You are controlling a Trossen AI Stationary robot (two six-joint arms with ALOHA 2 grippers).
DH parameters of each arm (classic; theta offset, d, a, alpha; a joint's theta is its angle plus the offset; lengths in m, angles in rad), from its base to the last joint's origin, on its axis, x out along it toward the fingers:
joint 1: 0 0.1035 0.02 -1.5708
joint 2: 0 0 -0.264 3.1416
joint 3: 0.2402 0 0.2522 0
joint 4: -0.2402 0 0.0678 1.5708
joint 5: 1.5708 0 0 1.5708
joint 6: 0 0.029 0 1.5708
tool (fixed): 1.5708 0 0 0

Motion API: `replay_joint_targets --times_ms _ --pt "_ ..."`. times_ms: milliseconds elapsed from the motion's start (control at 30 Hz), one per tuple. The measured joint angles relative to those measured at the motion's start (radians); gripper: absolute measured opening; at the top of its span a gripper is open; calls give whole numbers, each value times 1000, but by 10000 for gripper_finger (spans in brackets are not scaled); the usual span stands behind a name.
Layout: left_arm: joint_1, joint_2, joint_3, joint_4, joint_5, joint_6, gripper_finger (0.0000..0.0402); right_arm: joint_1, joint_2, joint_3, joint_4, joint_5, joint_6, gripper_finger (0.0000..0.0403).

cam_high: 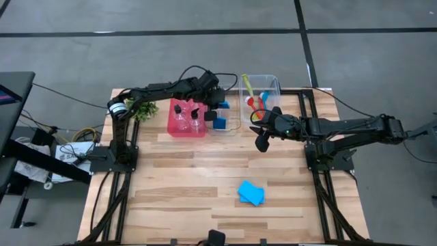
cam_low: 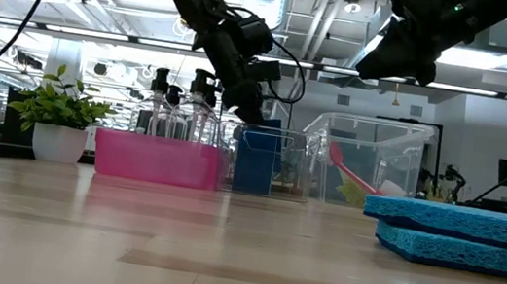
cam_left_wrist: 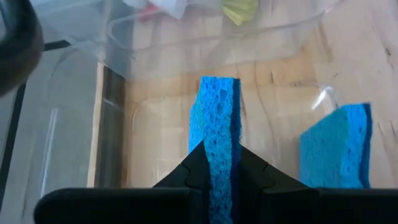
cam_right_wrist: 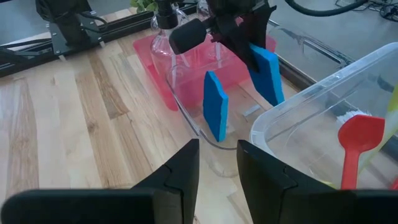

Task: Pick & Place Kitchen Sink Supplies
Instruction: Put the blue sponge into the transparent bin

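My left gripper hangs over a small clear bin that stands between the red bin and a larger clear bin, and it is shut on a blue sponge. A second blue sponge stands on its edge inside the small clear bin. Two more blue sponges lie stacked on the table toward its near edge. Clear bottles with black caps stand in the red bin. Red, blue and yellow-green utensils lie in the larger clear bin. My right gripper is open and holds nothing; it hovers by the larger bin's near side. My left gripper pinches the blue sponge between its two fingers, one on each flat face at the sponge's upper end. The fingers come from above, pointing down. The sponge hangs on edge, slightly tilted, into the small clear bin; I cannot tell whether its lower end touches the bottom.
A leafy plant in a white pot stands at the table's far left, beside the red bin. The three bins sit side by side along the far edge. Bare wood spreads over the near half of the table around the stacked sponges.
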Motion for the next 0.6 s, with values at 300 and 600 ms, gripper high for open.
replay_joint_targets --times_ms 300,600 --pt "5 0 -1 12 0 0 40 1 0 0 0 -4 0 102" --pt "2 4 -1 -14 -23 -40 40 1 0 0 -1 -50 8 102"
